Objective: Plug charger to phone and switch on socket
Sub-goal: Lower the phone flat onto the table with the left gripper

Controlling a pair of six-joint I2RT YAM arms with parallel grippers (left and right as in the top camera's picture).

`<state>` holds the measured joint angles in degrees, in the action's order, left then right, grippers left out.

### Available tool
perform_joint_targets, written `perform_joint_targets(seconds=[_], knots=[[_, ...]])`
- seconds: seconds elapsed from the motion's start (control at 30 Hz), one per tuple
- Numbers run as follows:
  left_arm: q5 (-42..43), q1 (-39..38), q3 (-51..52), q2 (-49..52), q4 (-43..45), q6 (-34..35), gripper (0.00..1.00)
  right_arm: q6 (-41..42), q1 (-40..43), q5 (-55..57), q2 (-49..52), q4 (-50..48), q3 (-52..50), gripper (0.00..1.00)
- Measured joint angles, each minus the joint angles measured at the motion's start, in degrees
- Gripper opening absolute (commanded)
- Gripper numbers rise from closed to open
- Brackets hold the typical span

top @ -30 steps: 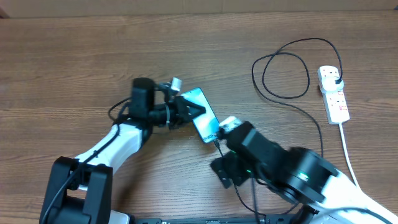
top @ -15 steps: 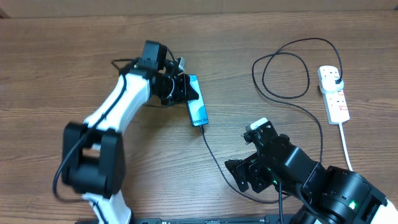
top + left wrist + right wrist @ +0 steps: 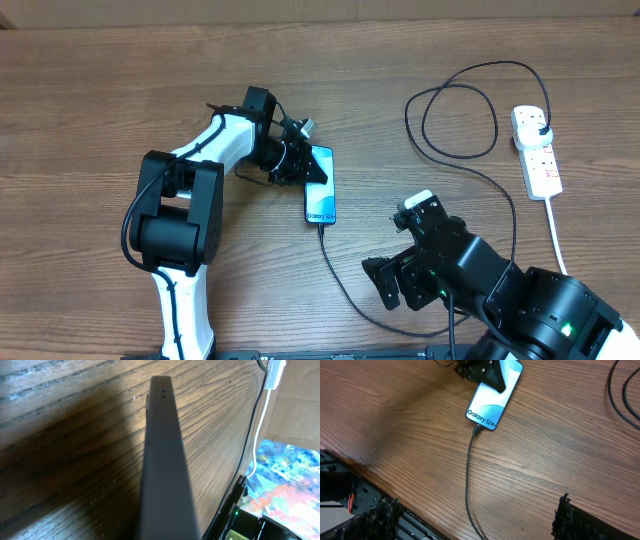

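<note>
The phone [image 3: 321, 195] is held tilted over the wooden table with its teal screen lit and "Galaxy" at its near end [image 3: 492, 402]. My left gripper [image 3: 298, 163] is shut on its far end; a black finger crosses the screen [image 3: 490, 374]. The left wrist view shows the phone edge-on [image 3: 162, 460]. The charger cable [image 3: 345, 275] has its tip in the phone's near end [image 3: 476, 430]. It loops across to a black plug [image 3: 541, 129] seated in the white socket [image 3: 538, 160]. My right gripper [image 3: 400, 282] is open and empty, with the cable passing below its fingers [image 3: 477, 502].
The socket's thick white cord [image 3: 562, 250] runs toward the table's front right. The cable makes a wide loop [image 3: 460, 110] at the back right. The table's front edge and the arm base [image 3: 350, 505] lie close under my right gripper.
My right gripper has pulled back from the phone toward the front right, leaving the cable plugged in. My left arm has swung round and shifted the phone slightly right and nearer.
</note>
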<state>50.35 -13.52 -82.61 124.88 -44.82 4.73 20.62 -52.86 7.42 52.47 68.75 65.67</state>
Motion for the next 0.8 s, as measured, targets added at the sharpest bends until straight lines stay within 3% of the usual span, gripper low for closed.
perform_joint_targets(seconds=[0.8], knots=[[-4.3,0.0,-0.1,0.0,-0.5,-0.5,0.30,0.2,0.0,0.3,6.0,-1.6,0.0,1.00]])
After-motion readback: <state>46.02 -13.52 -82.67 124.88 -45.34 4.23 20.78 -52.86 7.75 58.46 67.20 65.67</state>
